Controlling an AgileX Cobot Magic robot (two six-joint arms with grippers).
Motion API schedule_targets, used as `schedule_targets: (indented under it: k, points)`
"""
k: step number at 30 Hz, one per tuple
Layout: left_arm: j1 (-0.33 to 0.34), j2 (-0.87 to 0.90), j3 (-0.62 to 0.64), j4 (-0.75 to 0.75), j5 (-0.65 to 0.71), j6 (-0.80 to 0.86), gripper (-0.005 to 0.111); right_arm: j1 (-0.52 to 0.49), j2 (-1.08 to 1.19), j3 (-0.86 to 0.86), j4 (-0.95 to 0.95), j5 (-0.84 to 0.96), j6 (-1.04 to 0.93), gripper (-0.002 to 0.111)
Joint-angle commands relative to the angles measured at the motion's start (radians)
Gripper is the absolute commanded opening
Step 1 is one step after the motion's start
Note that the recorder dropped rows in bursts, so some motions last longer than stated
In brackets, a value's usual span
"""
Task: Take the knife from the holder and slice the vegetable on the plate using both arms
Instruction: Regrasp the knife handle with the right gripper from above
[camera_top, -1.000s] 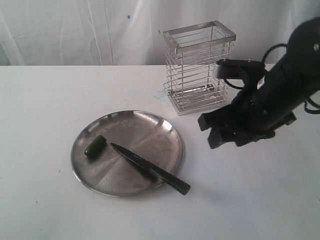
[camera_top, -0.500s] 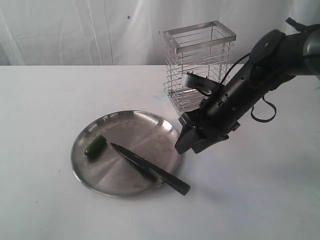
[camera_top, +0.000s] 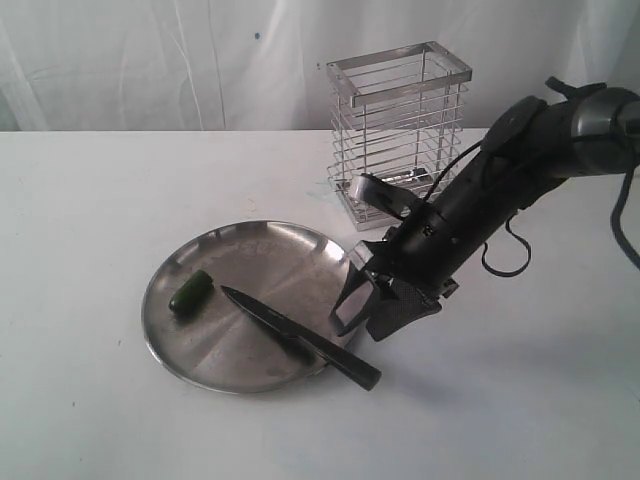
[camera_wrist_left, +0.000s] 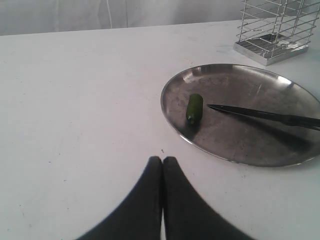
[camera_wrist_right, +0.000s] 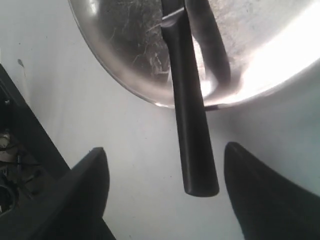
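White tabletop (camera_top: 90, 200) fills our view. Mid-frame, the knife (camera_top: 300, 338) lies across the plate (camera_top: 300, 260), handle past its lower-right rim; the vegetable (camera_top: 190, 292) sits at the plate's left. Our right gripper (camera_top: 362, 312) hangs partly open above the handle, holding nothing. Our left gripper (camera_wrist_left: 162, 172) is pressed closed, empty. The holder (camera_top: 400, 130) stands upper right.

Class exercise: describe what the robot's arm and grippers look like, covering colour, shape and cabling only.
The right arm is black, jointed and rounded, with a silver tube section and looping black cables. The right gripper and left gripper have matte black jaws, tapering on the left one.
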Motion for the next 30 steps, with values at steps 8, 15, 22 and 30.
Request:
schedule_targets:
  k: [8,15,22,30]
  points:
    - [-0.005,-0.005,0.004,-0.006,-0.001,0.002,0.0,-0.005,0.059,-0.006,-0.036,0.011,0.003,0.062]
    - [-0.005,-0.005,0.004,-0.006,-0.001,0.002,0.0,-0.005,0.108,-0.006,-0.014,0.011,0.006,0.061]
    - [-0.005,-0.005,0.004,-0.006,-0.001,0.002,0.0,0.018,0.145,-0.006,0.017,0.011,0.006,0.061]
    - [-0.005,-0.005,0.004,-0.006,-0.001,0.002,0.0,0.045,0.16,-0.006,0.018,0.011,0.006,0.061]
